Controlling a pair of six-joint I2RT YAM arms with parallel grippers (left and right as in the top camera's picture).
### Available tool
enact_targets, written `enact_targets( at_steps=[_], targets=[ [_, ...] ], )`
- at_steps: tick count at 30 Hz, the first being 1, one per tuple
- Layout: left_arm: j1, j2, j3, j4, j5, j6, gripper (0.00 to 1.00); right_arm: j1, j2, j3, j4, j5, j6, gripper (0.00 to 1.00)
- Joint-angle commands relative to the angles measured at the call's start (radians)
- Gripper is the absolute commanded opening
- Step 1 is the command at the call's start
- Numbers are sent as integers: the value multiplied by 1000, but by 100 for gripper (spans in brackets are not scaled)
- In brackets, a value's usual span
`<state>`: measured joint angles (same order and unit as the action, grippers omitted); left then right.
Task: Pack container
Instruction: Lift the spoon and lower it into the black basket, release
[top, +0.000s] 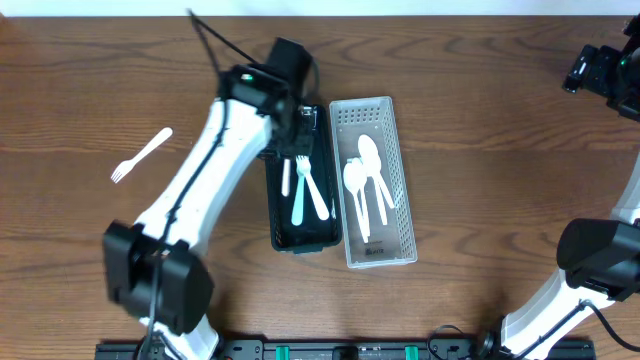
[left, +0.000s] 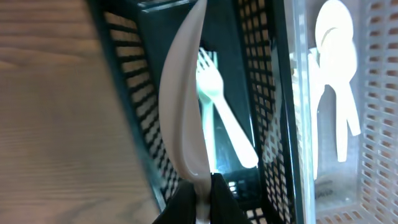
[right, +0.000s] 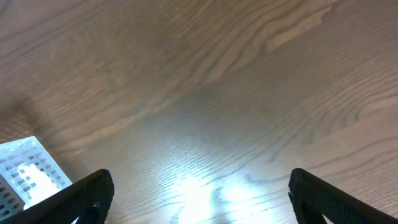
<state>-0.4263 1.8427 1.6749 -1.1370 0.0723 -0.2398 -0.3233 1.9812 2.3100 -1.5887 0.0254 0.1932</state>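
White plastic utensil pinched in left jaws, closed tight on handle; blade-like length runs up frame centre. Knife or not: cannot tell. Hangs over black basket, above forks lying inside. Judged light, thin, slick, bendy: grip handle flat-on. White basket alongside holds spoons. Stray fork on counter, upper left. Right jaws wide apart, empty, upper right.
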Motion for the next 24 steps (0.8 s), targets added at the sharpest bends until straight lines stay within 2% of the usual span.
enact_targets(
  at_steps=[1,5,10,13,15,19,24],
  targets=[
    [-31,74,-4,5,0,-25,6,-5,-6,-5,-1,-7,-11,93],
    [-47,175,-4,7,0,-25,7,-5,-6,-5,-3,-7,-11,93],
    [-42,247,-4,-11,-1,-16,30,-5,-6,-5,-13,-7,-12,93],
    [-37,235,1,-12,-1,58,36,-5,-6,-5,-14,-7,-12,93],
    [-35,207,10,-19,-9,164,43,-5,-6,-5,-14,-7,-12,93],
    [-35,112,22,-22,-174,263,48,-5,-6,-5,-13,-7,-11,93],
    [34,-68,27,10,-356,291,70,-5,-6,-5,-19,-7,-12,93]
  ],
)
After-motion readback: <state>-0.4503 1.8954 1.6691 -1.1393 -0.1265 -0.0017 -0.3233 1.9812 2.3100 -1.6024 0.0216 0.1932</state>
